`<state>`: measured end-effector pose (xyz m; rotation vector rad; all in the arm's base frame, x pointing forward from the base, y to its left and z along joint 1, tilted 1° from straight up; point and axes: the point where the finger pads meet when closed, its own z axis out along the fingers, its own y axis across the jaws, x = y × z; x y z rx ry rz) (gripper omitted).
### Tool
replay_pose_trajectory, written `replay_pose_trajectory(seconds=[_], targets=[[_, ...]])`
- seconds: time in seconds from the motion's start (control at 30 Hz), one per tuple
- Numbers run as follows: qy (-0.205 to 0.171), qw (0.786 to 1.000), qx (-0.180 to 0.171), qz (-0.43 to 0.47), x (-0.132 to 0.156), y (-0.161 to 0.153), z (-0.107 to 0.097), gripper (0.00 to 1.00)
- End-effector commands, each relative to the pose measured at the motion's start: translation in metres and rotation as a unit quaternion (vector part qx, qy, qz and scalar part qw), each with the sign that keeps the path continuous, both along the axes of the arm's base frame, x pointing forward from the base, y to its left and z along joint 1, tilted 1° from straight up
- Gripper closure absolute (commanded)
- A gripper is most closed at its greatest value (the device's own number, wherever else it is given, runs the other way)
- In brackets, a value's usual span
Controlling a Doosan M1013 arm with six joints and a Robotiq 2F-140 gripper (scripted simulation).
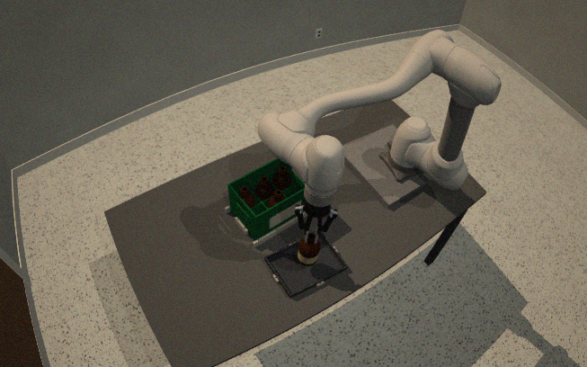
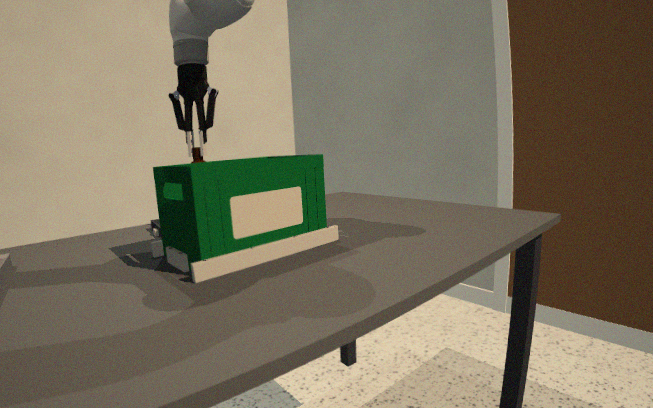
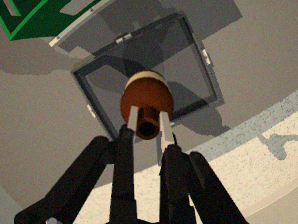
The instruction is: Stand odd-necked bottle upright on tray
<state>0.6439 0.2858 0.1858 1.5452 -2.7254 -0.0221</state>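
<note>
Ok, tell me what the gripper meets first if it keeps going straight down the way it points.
The gripper points down, fingers shut on the neck of the brown bottle, so the bottle's base would likely meet the dark tray below it; how far apart they are is unclear.

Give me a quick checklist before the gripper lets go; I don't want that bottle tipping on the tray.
1. Gripper shut on the brown bottle's neck: ok.
2. Bottle over the dark tray, not the table: ok, though near the tray's crate-side edge.
3. Bottle upright: ok in the top view.
4. Bottle base resting on the tray floor: cannot tell; the green crate hides it in the exterior view.
5. Four bottles standing in the crate: ok.
6. Crate and tray level: ok.
</note>
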Motion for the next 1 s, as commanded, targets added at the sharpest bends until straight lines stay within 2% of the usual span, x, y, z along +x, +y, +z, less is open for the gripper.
replay_pose_trajectory(seconds=[0.0,0.5,0.97], targets=[[0.0,1.0,0.0,0.0,0.0,0.0,-0.004,1.0],[0.0,1.0,0.0,0.0,0.0,0.0,-0.025,1.0],[0.0,1.0,0.0,0.0,0.0,0.0,-0.03,1.0]])
